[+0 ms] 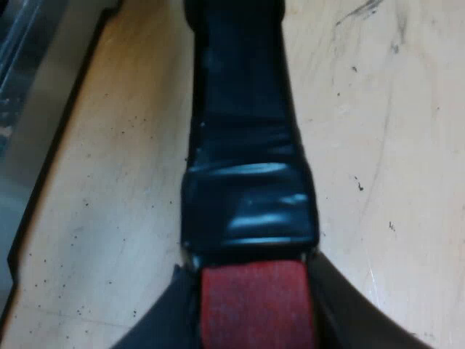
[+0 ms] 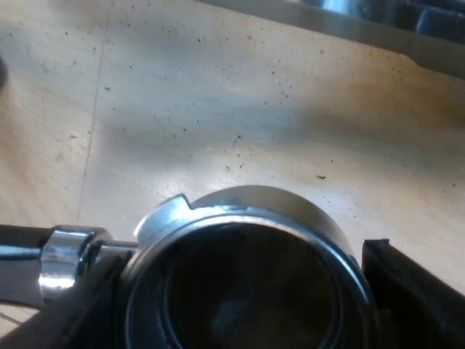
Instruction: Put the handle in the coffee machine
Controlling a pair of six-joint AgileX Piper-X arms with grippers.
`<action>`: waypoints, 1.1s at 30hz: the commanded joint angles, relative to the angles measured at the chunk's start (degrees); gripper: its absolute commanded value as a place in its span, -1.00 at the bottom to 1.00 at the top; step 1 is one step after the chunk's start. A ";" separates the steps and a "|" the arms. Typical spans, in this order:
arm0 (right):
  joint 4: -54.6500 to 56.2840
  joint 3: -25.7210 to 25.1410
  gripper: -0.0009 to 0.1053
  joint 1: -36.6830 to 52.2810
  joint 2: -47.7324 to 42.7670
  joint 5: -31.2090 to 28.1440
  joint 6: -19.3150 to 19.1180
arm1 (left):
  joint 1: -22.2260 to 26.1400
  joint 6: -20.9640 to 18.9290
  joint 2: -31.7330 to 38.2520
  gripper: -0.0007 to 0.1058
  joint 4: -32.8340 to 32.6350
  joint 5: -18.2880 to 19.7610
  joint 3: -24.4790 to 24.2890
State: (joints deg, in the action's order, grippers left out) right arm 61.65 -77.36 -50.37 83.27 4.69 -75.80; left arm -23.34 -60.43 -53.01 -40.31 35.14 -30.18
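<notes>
A round metal holder [image 2: 247,200] with a dark, red-ended handle is seen over a pale, speckled wooden counter [image 1: 378,145], near the espresso machine [image 2: 349,22] and its steel base. The red end is clenched by the left gripper [image 1: 251,291]. The basket is flanked by the right gripper [image 2: 243,283], whose grip cannot be told.

table [image 2: 218,109]: light wood | on it: scattered dark specks [image 2: 237,138]; metal machine base [image 2: 363,29]
</notes>
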 commanded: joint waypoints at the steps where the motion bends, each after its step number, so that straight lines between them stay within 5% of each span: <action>1: -0.10 -0.86 -0.98 0.22 -0.98 0.67 -0.69 | -0.18 -0.13 -0.08 -0.98 -0.05 0.72 -0.02; 14: -1.36 -0.86 -0.95 0.09 -0.98 1.05 -0.69 | -0.18 -0.13 -0.08 -0.98 -0.05 0.72 -0.02; 17: -1.36 -0.86 -0.55 0.09 -0.98 2.20 -0.69 | -0.18 -0.13 -0.08 -0.98 -0.05 0.94 -0.02; 19: -1.36 -0.86 0.09 0.09 -0.98 2.01 -0.69 | -0.18 -0.13 -0.08 -0.98 -0.05 1.20 -0.02; 23: -1.36 -0.86 0.92 0.09 -0.98 1.71 -0.69 | -0.18 -0.13 -0.08 -0.98 -0.05 1.18 -0.02; 33: -4.64 -0.86 0.99 0.09 -1.91 0.66 -1.18 | 0.04 0.51 0.49 -0.98 -2.49 1.18 -0.02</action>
State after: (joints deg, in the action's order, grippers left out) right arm 57.34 -77.66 -50.37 82.19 4.89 -76.25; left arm -23.34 -60.10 -53.27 -43.61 34.65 -29.52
